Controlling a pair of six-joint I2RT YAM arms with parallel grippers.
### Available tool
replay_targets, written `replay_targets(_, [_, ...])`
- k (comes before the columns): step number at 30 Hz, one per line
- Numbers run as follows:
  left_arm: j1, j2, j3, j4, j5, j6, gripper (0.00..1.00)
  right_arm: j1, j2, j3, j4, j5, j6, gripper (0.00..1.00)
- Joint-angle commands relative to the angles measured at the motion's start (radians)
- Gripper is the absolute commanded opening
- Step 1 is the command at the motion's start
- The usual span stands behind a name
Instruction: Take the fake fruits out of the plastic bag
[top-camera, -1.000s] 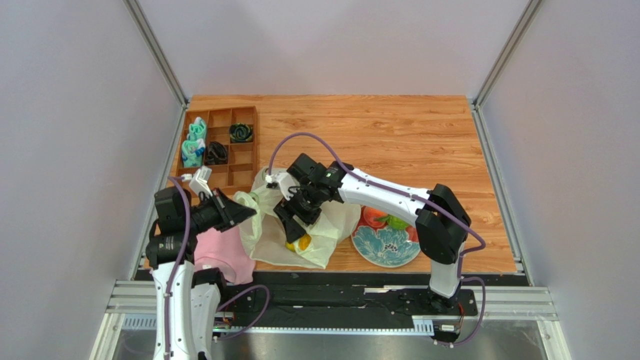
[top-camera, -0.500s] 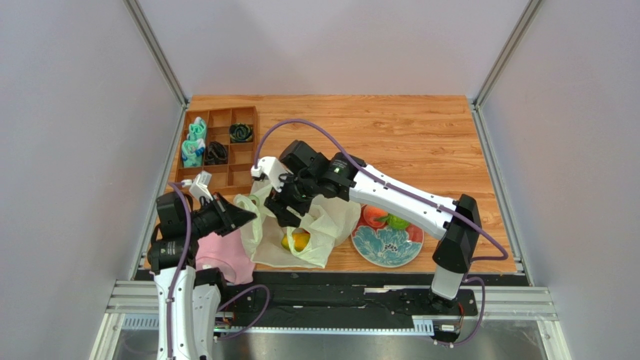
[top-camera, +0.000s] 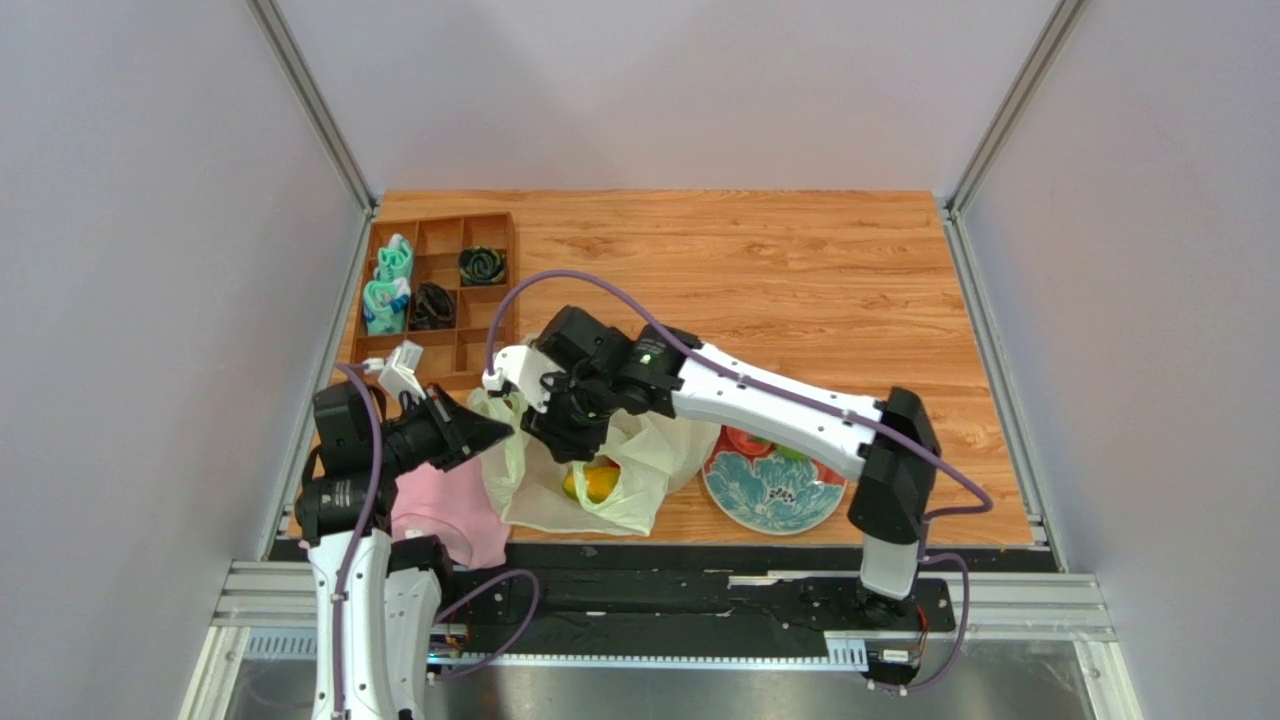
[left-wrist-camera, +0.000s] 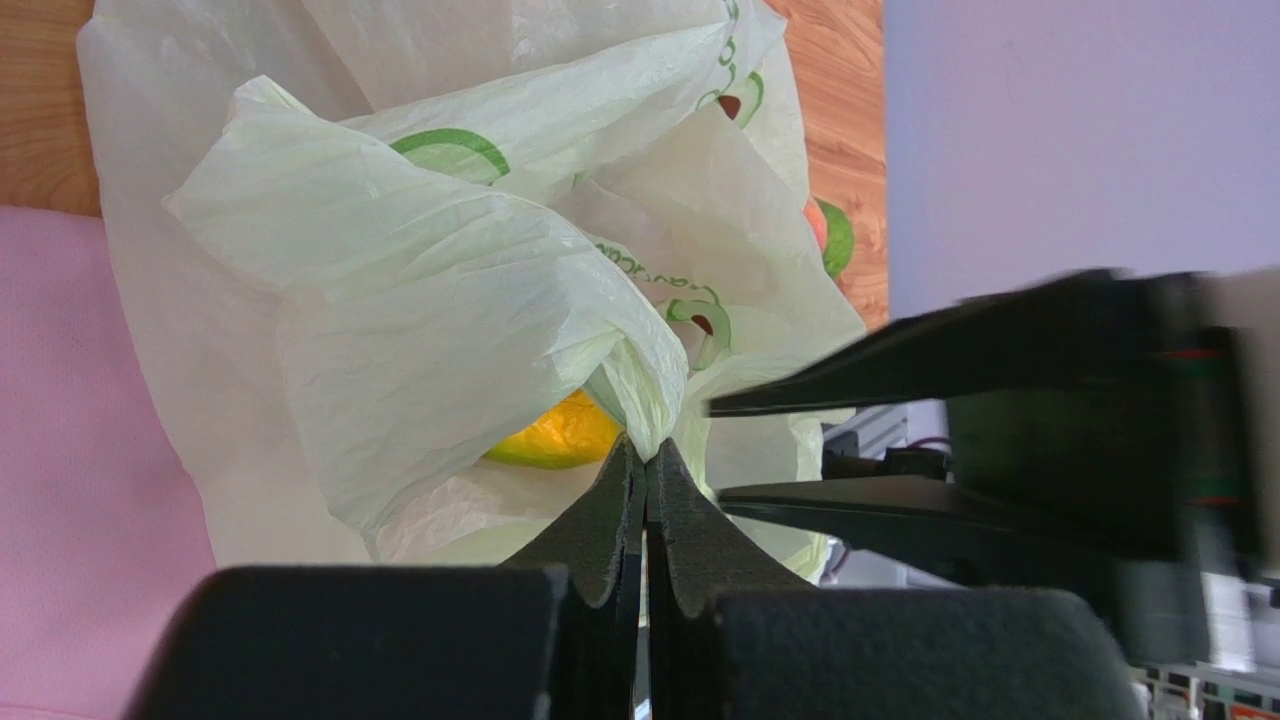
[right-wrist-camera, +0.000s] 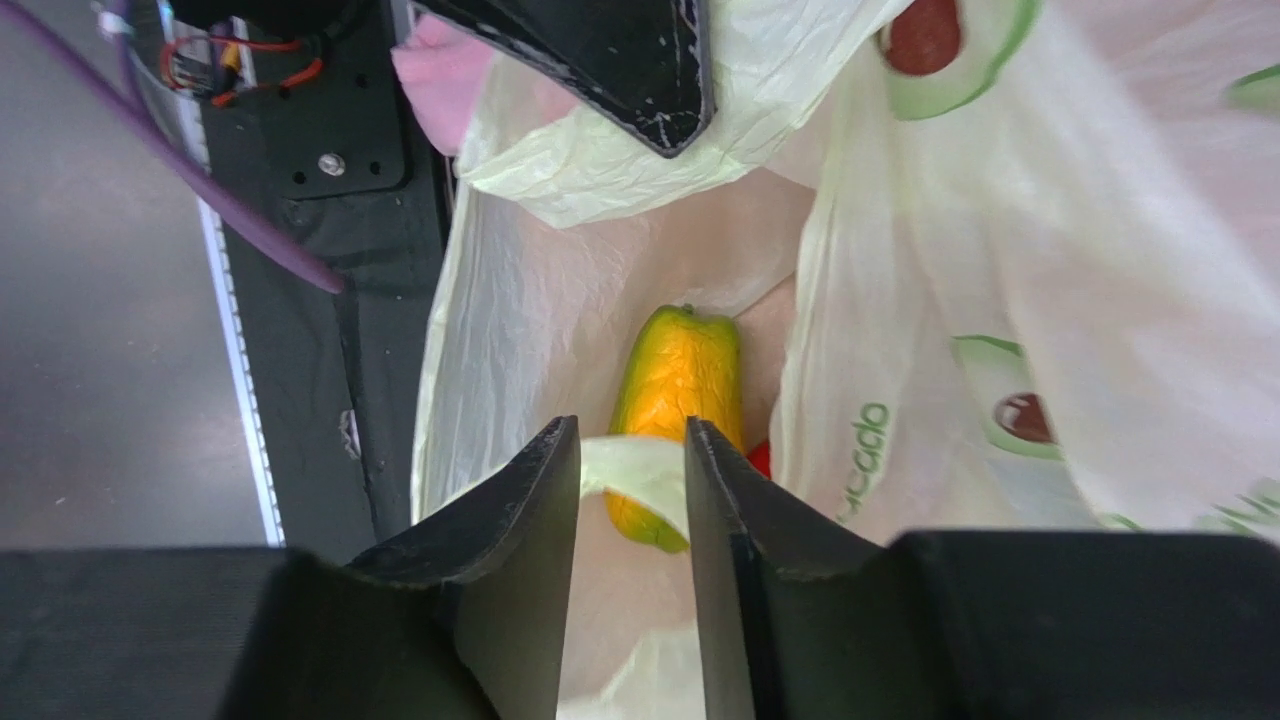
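Note:
The plastic bag (top-camera: 661, 450) lies crumpled at the near left of the table, pale green with avocado prints. My left gripper (top-camera: 504, 428) is shut on a bunched edge of it (left-wrist-camera: 436, 285), fingertips (left-wrist-camera: 628, 503) pressed together. My right gripper (top-camera: 553, 435) hovers over the bag's mouth with its jaws a little apart; a fold of bag lies between them (right-wrist-camera: 633, 443). A yellow-orange mango (right-wrist-camera: 679, 375) lies inside the bag, also seen from above (top-camera: 595, 480). A sliver of a red fruit (right-wrist-camera: 759, 458) shows beside it.
A flower-patterned plate (top-camera: 774, 495) at the right of the bag holds a red-orange fruit (top-camera: 747, 435) and a green one (top-camera: 792, 446). A pink cloth (top-camera: 443, 503) lies under the bag's left side. A wooden compartment tray (top-camera: 436, 293) stands at the far left.
My right gripper has risen out of the bag and moved up and left toward the left gripper. The left gripper keeps hold of the bag edge. The mango stays in the bag.

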Motion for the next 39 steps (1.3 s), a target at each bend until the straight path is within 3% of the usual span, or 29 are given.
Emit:
replay_targets(1, [0.005, 0.008, 0.04, 0.019, -0.002, -0.002, 0.0, 0.01, 0.08, -0.037, 0.061, -0.012, 0.063, 0.37])
replay_targets(10, [0.005, -0.017, 0.065, -0.003, -0.016, 0.027, 0.0, 0.021, 0.158, -0.084, 0.09, 0.011, 0.08, 0.39])
replay_targets(12, [0.006, -0.025, 0.063, -0.004, -0.018, 0.029, 0.0, 0.027, 0.167, -0.097, 0.093, 0.043, 0.077, 0.46])
replay_targets(13, [0.005, -0.028, 0.059, -0.001, -0.018, 0.026, 0.0, 0.036, 0.17, -0.101, 0.101, 0.066, 0.078, 0.57])
replay_targets(16, [0.005, -0.031, 0.056, 0.003, -0.01, 0.019, 0.0, 0.051, 0.19, -0.123, 0.113, 0.134, 0.077, 0.73])
replay_targets(19, [0.005, -0.031, 0.056, 0.013, -0.002, 0.013, 0.0, 0.064, 0.213, -0.141, 0.116, 0.212, 0.077, 0.83])
replay_targets(22, [0.005, -0.037, 0.054, 0.016, 0.004, 0.007, 0.0, 0.067, 0.221, -0.17, 0.125, 0.292, 0.081, 0.87])
replay_targets(30, [0.005, -0.043, 0.056, 0.025, 0.018, -0.004, 0.0, 0.062, 0.238, -0.232, 0.144, 0.372, 0.081, 0.87])
replay_targets(39, [0.002, -0.048, 0.108, -0.058, -0.005, 0.038, 0.0, 0.044, 0.22, -0.324, 0.148, 0.335, 0.087, 0.87])
